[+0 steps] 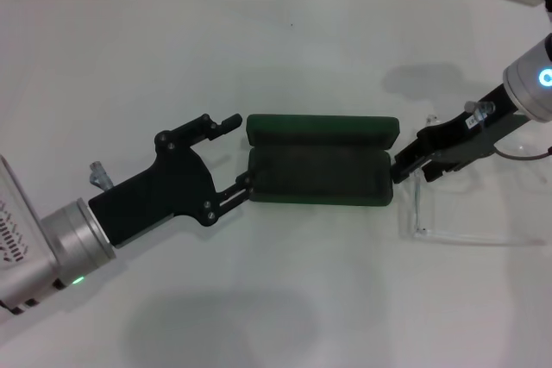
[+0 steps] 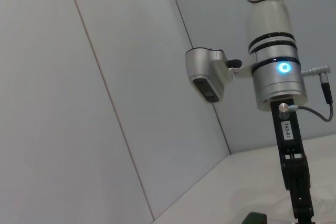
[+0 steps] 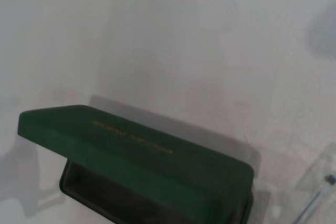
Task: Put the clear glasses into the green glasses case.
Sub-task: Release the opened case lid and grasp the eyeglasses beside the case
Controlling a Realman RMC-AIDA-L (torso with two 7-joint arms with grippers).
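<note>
Left claw (image 1: 231, 154) spread wide, empty, held above left end of green glasses case (image 1: 319, 180). Case open mid-tabletop (image 1: 276, 49), nothing in it. Right claw (image 1: 407, 166) at case's right end; grip I cannot tell. Clear glasses (image 1: 466, 220) beside case on tabletop. Transfer still ahead, I judge.

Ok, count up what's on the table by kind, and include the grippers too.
Green glasses case: 1, lid open
Clear glasses: 1, on the table beside the case
Grippers: 2, left gripper and right gripper, one at each end of the case
Total: 4
</note>
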